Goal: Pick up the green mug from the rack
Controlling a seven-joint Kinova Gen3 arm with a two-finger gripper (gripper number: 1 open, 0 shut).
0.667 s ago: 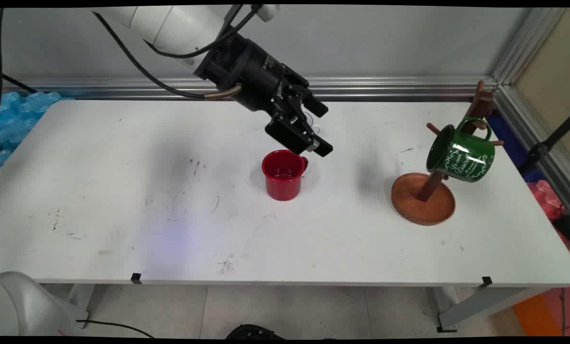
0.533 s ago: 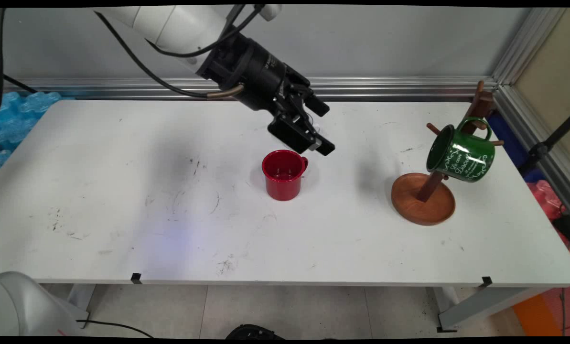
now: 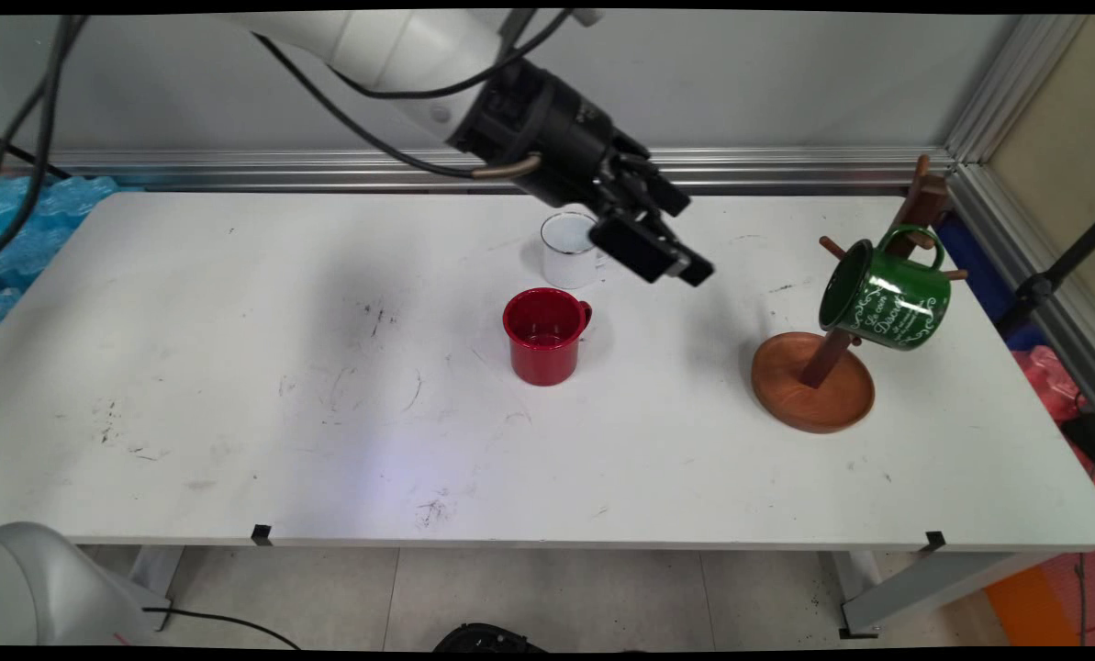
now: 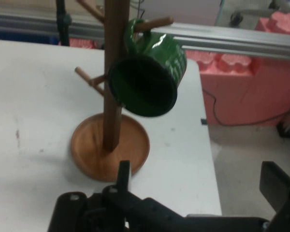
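gripper point(image 3: 662, 259) empty, fingers apart, in the air near the surface's point(image 3: 235, 413) far edge | white cup point(image 3: 567, 250) just beside it | red cup point(image 3: 545, 335) nearer | green cup point(image 3: 887, 298) hangs on rack point(image 3: 818, 376) toward right edge

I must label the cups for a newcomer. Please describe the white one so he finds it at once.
On the white table, look toward the far edge near the middle. Behind the red enamel mug stands a small white enamel mug, upright, the only white one.
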